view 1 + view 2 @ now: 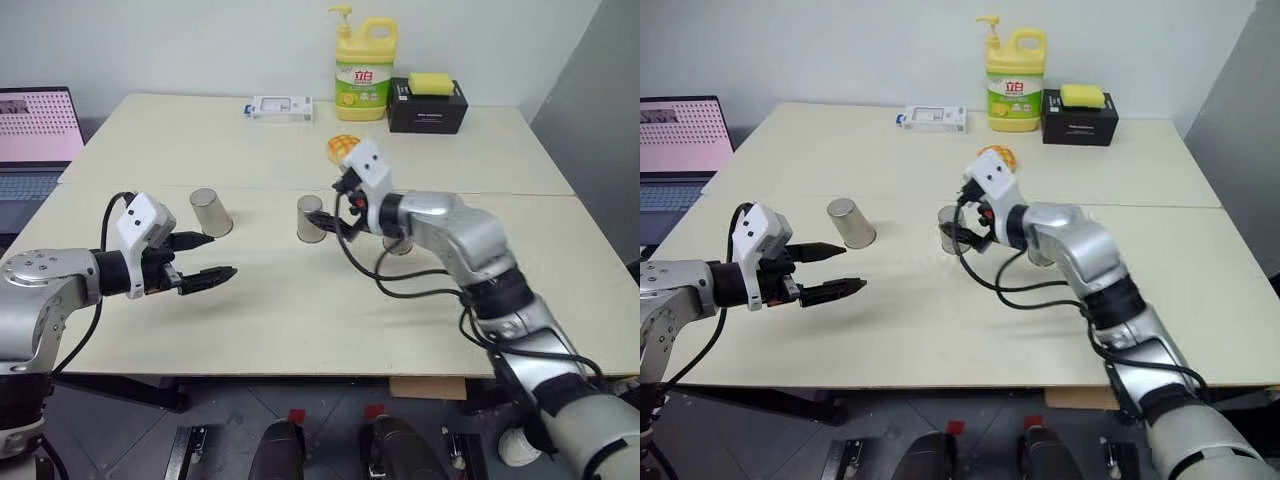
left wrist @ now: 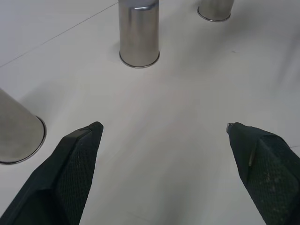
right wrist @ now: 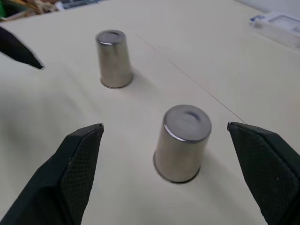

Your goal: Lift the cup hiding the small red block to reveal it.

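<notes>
Hovering with its fingers spread wide, the right gripper [image 3: 164, 173] points at the middle steel cup [image 3: 182, 143], which stands upside down on the cream table [image 1: 300, 320] between the two fingertips in the right wrist view, untouched. The left gripper [image 1: 205, 258] hangs open and empty above the table near the left cup [image 1: 211, 212]. A third cup [image 2: 215, 9] stands beyond, partly behind the right arm. All three cups are rim-down; the small red block is hidden from sight.
</notes>
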You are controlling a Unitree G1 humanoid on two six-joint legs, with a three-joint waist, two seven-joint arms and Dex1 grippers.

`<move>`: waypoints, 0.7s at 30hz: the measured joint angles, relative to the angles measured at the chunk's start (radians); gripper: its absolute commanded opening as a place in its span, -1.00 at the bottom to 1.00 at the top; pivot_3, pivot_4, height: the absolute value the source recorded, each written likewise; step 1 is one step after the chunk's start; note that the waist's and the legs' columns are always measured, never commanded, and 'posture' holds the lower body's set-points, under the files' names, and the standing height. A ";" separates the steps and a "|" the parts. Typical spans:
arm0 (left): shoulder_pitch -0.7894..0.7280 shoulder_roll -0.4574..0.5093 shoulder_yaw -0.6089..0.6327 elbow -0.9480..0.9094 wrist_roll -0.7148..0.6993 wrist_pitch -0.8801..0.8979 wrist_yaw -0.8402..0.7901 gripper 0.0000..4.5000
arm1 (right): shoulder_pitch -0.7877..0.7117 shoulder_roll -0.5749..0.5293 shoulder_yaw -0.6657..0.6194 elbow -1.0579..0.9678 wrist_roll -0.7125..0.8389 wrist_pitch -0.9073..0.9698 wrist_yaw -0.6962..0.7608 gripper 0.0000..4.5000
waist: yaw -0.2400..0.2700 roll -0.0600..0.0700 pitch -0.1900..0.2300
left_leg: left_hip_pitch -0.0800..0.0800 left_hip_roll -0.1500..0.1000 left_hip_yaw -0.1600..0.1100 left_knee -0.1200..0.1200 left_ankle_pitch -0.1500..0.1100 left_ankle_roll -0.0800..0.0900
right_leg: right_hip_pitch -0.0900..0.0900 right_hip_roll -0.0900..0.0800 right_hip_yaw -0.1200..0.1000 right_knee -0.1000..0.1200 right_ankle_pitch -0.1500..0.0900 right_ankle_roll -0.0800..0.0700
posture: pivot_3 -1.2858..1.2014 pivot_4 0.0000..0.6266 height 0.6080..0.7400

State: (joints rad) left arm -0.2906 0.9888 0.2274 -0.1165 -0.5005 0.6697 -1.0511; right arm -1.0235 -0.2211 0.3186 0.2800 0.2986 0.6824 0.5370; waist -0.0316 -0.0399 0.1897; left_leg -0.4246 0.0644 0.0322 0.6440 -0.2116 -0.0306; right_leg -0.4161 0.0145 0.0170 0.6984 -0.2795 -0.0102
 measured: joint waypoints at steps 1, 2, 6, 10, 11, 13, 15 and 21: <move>0.000 0.000 0.001 -0.002 -0.003 0.001 -0.001 1.00 | -0.025 0.031 0.003 0.082 -0.021 -0.038 0.004 1.00 | 0.001 0.000 0.000 | -0.002 0.000 0.000 0.000 0.000 0.000 | -0.001 0.000 -0.001 0.000 0.000 0.000 | 0.03 -0.52 1.00; 0.001 0.000 0.001 -0.003 -0.003 0.001 -0.001 1.00 | -0.041 0.048 0.003 0.130 -0.035 -0.060 0.005 1.00 | 0.002 0.000 0.000 | -0.003 0.000 0.000 0.000 0.000 0.000 | -0.003 0.000 -0.001 0.001 0.000 0.000 | 0.03 -0.52 1.00; 0.005 0.000 0.001 -0.013 -0.005 0.004 0.000 1.00 | -0.138 0.124 -0.013 0.403 -0.094 -0.192 0.003 1.00 | 0.000 0.000 0.000 | -0.006 0.000 0.000 0.001 0.000 0.000 | -0.006 0.000 -0.001 0.001 0.000 0.000 | 0.03 -0.52 1.00; 0.012 0.000 0.002 -0.034 -0.006 0.007 0.003 1.00 | -0.215 0.181 -0.047 0.647 -0.154 -0.342 -0.018 1.00 | 0.000 0.000 0.000 | -0.006 0.000 0.000 0.000 0.000 0.000 | -0.006 0.000 -0.001 0.001 0.000 -0.001 | 0.03 -0.52 1.00; 0.012 0.000 0.002 -0.036 -0.006 0.008 0.006 1.00 | -0.226 0.193 -0.057 0.699 -0.165 -0.374 -0.019 1.00 | 0.000 0.000 0.000 | -0.006 0.000 0.000 0.000 0.000 0.000 | -0.006 0.000 -0.001 0.001 0.000 -0.001 | 0.03 -0.52 1.00; 0.016 0.000 0.002 -0.038 -0.007 0.014 0.012 1.00 | -0.240 0.209 -0.069 0.768 -0.180 -0.408 -0.017 1.00 | -0.001 0.000 0.000 | -0.006 0.000 0.000 0.000 0.000 0.000 | -0.006 0.000 -0.001 0.001 0.000 -0.001 | 0.03 -0.52 1.00; 0.024 0.000 0.003 -0.042 -0.008 0.018 0.015 1.00 | -0.255 0.228 -0.088 0.829 -0.196 -0.427 -0.009 1.00 | -0.001 0.000 0.000 | -0.006 0.001 -0.001 0.000 0.000 0.000 | -0.006 0.000 -0.001 0.002 0.001 -0.001 | 0.03 -0.52 1.00; 0.037 0.000 0.003 -0.058 -0.008 0.019 0.015 1.00 | -0.259 0.253 -0.131 0.914 -0.210 -0.457 0.005 0.79 | -0.001 0.000 0.000 | -0.006 0.001 -0.001 0.000 0.000 0.000 | -0.006 0.000 -0.001 0.002 0.001 -0.001 | 0.03 -0.52 1.00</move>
State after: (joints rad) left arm -0.2531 0.9887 0.2301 -0.1746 -0.5086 0.6886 -1.0363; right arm -1.2829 0.0317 0.1874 1.1939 0.0886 0.2249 0.5415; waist -0.0326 -0.0398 0.1898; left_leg -0.4308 0.0650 0.0312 0.6439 -0.2115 -0.0307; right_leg -0.4220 0.0142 0.0158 0.7004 -0.2789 -0.0110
